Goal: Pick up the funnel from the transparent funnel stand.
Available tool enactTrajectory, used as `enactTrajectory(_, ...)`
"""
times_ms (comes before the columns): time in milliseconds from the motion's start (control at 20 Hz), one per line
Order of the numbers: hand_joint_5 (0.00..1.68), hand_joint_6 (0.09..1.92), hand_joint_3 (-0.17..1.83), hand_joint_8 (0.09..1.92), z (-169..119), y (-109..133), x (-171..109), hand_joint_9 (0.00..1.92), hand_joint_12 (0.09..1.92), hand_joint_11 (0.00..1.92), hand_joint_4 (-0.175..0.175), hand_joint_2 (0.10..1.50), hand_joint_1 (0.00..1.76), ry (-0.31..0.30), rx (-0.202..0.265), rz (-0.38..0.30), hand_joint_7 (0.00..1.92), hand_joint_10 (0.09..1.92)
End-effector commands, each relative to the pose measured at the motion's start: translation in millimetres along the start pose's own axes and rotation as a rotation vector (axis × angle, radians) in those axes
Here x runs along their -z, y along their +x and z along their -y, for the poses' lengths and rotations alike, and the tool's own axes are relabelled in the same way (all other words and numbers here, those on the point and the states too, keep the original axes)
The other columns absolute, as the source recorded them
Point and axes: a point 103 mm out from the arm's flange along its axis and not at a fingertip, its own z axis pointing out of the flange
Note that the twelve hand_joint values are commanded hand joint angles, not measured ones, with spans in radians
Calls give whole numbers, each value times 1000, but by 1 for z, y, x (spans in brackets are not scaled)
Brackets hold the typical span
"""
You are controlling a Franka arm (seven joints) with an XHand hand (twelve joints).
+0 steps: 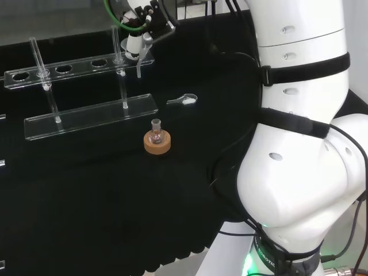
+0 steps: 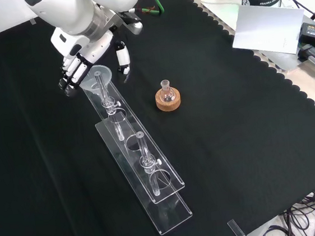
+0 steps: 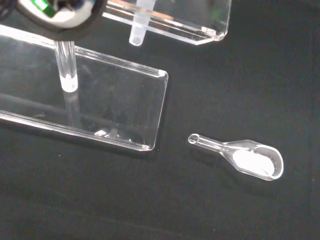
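Note:
The transparent funnel stand [image 1: 92, 118] is a clear base plate with two posts carrying an upper plate with holes [image 2: 151, 169]. A clear funnel [image 2: 98, 77] sits in the end hole of the upper plate, and its stem [image 1: 139, 70] hangs below it [image 3: 136, 34]. The black and white hand [image 2: 75, 62] hovers over that end of the stand, open. Its fingers [image 2: 69, 77] are just left of the funnel rim in the front view, and the thumb [image 2: 122, 58] stands apart to the right. I cannot tell whether anything touches the funnel. In the head view the hand [image 1: 138, 26] is right above the funnel.
A cork ring holding a small round flask [image 1: 157, 142] stands in front of the stand [image 2: 168, 97]. A clear scoop with white powder [image 3: 250, 158] lies on the cloth near the base plate's end [image 1: 184, 100]. The arm's white links [image 1: 299, 144] take up the head view's right.

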Motion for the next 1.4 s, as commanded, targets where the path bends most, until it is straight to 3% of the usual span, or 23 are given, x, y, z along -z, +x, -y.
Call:
enactTrajectory(50,150,87,541,376,-6,-2,-3,243,1478,442,84,590,789,20,-5,-5,59,826)
enactTrajectory(250,195,87,552,583,-11,-4,-6,303,1477,457,80,601,770,31,0,-11,50,815)
enactTrajectory(650,255,87,552,648,-14,-6,-4,356,1469,475,74,613,757,30,-1,-7,91,782)
enactTrajectory(900,444,87,541,677,-14,-7,-1,572,1459,476,50,660,740,-5,-34,47,305,644)
enactTrajectory(1000,564,87,541,671,-11,-4,2,651,1445,483,43,709,743,-82,-55,68,399,600)
enactTrajectory(1150,781,299,544,634,-4,-4,15,795,1395,524,45,794,792,-173,-97,127,579,504)
enactTrajectory(1250,799,458,552,619,5,-2,27,863,1371,551,46,821,819,-176,-106,153,645,456)
enactTrajectory(1400,809,557,559,617,21,-3,45,897,1357,553,49,834,835,-187,-116,169,678,434)
